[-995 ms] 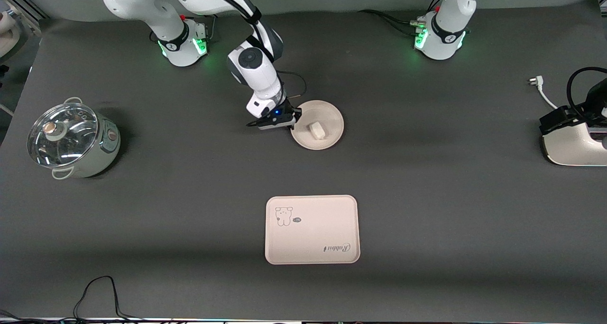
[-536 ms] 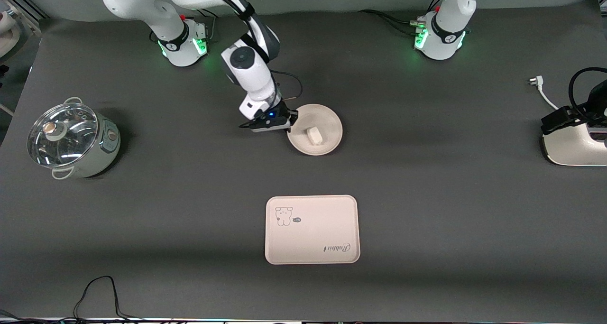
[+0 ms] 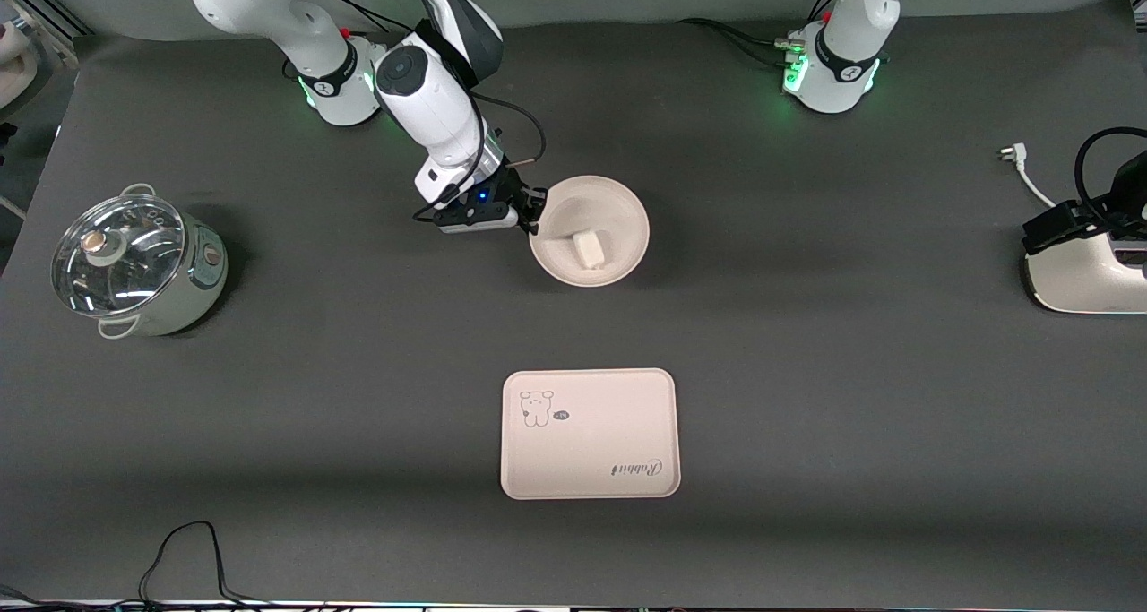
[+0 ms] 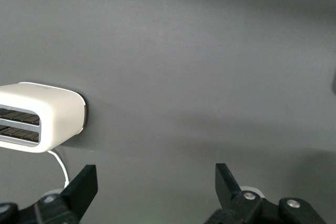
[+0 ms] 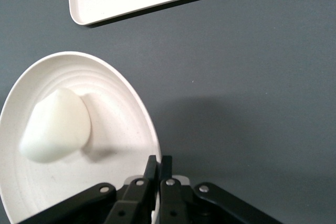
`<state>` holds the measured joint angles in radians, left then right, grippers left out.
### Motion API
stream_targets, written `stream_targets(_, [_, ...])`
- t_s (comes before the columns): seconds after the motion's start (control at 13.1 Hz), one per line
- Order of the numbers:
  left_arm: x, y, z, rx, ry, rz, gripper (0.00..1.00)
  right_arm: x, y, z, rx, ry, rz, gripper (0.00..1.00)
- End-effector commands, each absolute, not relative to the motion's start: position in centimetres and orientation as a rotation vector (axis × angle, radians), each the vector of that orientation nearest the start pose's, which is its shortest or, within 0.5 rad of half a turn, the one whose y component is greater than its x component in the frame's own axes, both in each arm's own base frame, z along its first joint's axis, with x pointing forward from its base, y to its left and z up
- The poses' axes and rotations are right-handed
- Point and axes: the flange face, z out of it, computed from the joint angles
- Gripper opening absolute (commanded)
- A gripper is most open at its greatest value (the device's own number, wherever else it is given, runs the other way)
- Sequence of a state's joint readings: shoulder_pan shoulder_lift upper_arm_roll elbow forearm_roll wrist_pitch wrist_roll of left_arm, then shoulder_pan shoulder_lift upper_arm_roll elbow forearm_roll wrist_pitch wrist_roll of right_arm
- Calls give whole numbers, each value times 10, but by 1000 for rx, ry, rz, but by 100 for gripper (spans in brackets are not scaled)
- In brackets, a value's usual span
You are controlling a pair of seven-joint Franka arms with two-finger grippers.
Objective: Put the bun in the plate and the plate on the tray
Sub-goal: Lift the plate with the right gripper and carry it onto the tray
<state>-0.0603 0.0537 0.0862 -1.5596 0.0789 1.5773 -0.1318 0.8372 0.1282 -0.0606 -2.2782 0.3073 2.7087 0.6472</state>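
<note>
Right hand (image 3: 534,219) is clamping its fingers on the rim of the plate (image 3: 618,227), at the edge facing the right arm's end of the worktop (image 3: 806,370). In the right wrist view, the two fingers (image 5: 152,174) are pressing together with the thin rim between them. The plate is tilting in the front view, and a shadow is showing on the worktop beneath it.

Left hand (image 4: 155,187) is waiting with its fingers spread apart and nothing between them; it is hanging over bare worktop near a white toaster (image 4: 42,116). In the front view this hand is showing at the right edge.

Items, largest to smallest:

1. The tray (image 3: 589,434) is lying flat on the worktop, nearer to the front camera than the plate and well apart from it. Nothing is resting on it.
2. A lidded pot (image 3: 134,262) is standing at the right arm's end of the worktop.
3. The plate is sitting in the right hand's grip, as above.
4. The bun (image 3: 589,249) is lying inside the plate, near its middle.
</note>
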Motion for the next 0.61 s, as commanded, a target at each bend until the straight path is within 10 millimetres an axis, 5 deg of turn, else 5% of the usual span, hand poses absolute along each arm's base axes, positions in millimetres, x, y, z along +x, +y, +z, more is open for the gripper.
stream_targets(0.0, [571, 25, 605, -3042, -217, 62, 100, 453, 390, 328, -2779, 232, -208, 0])
stream_targets(0.54, [571, 24, 605, -3052, -220, 63, 100, 628, 386, 330, -2741, 309, -272, 0])
